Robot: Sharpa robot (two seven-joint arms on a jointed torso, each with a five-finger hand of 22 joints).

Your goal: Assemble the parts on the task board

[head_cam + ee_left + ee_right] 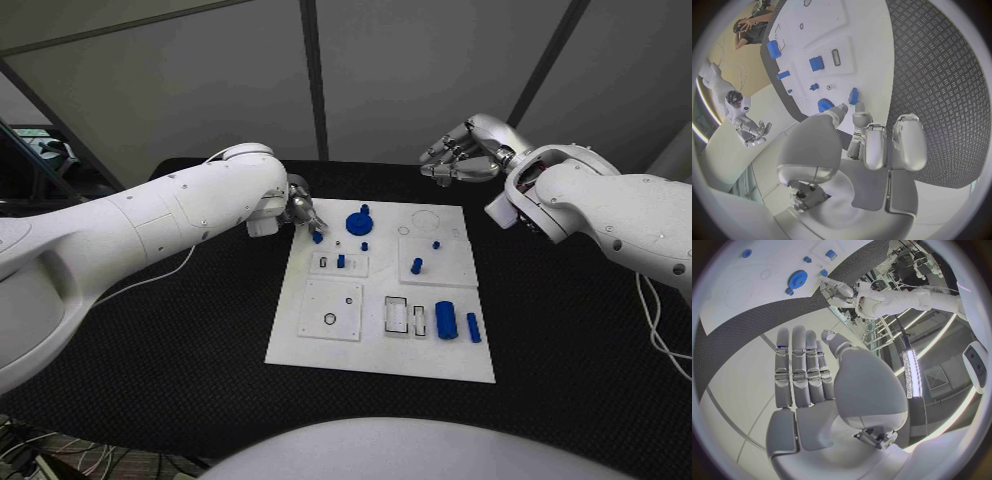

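The left hand [300,208] sits at the task board [379,345]'s far-left corner, holding nothing, its fingertips just above a small blue peg [317,237] that lies tilted on the board. The blue gear [359,223] lies just beside it at about three o'clock, with open board beyond. The right hand [464,150] hovers off the far-right corner, fingers straight and holding nothing.

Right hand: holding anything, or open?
Open. The right hand hangs above the table's far edge, off the task board; the right wrist view shows its fingers straight, side by side, with nothing in them.
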